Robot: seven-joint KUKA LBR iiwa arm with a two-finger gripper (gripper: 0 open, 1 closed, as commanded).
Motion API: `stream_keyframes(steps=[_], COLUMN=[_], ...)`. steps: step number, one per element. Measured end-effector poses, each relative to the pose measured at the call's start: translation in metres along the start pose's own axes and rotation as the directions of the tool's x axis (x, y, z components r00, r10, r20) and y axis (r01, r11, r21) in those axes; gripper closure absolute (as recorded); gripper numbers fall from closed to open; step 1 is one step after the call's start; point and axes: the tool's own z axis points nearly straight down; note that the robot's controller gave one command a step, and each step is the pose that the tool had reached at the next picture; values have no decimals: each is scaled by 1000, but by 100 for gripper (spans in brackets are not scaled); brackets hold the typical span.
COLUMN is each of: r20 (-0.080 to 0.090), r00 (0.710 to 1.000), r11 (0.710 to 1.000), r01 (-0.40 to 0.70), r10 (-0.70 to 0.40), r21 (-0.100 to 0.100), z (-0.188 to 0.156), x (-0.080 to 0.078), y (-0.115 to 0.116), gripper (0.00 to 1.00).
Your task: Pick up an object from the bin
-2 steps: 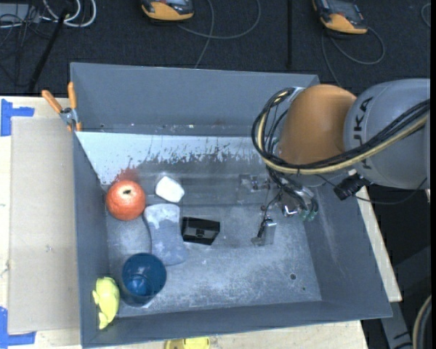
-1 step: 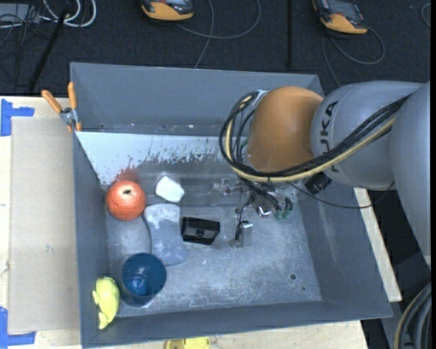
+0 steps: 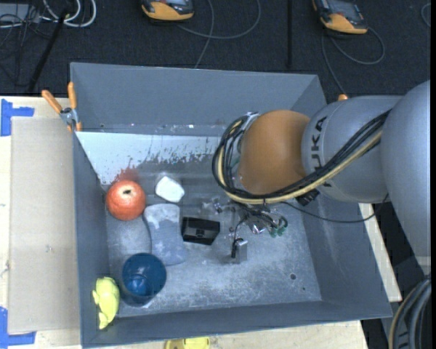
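Fingers (image 3: 237, 250) show as one small dark tip hanging below the wrist, close over the floor, and whether they stand wide or narrow cannot be told from this angle; the gripper (image 3: 237, 246) sits a little right of the middle of the bin (image 3: 196, 100), above bare metal.

Grey and steep-walled, the bin takes up most of the view, its flat floor speckled with white; the arm (image 3: 392, 151), broad and grey, comes in over the right rim; its orange cover (image 3: 272, 151) bulges above the wrist; a bundle of black and yellow cables (image 3: 227, 167) loops round the cover's left side.

Of the loose things, a pale grey slab (image 3: 163, 231) lies flat left of the middle; a blue cup (image 3: 143, 276) rests just in front of it, towards the front left corner; a red-orange apple (image 3: 126, 199) stands just beside the slab's back left end, near the foot of the left wall; a yellow toy (image 3: 106, 300) lies in the front left corner, just beside the cup; a black box (image 3: 200, 230), the thing nearest the gripper, lies just to the gripper's left with a narrow strip of floor between them, its left end at the slab's right edge; a white lump (image 3: 169, 189) sits behind the slab, to the right of the apple.
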Motion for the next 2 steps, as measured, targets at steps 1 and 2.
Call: stream_keyframes(steps=[1,2], r20=[-6,11], r00=[999,999], r11=[999,999], r01=[-54,-44], r10=[54,44], r21=[4,3], z=[12,9], x=[1,-27], y=[0,50], gripper=[0,100])
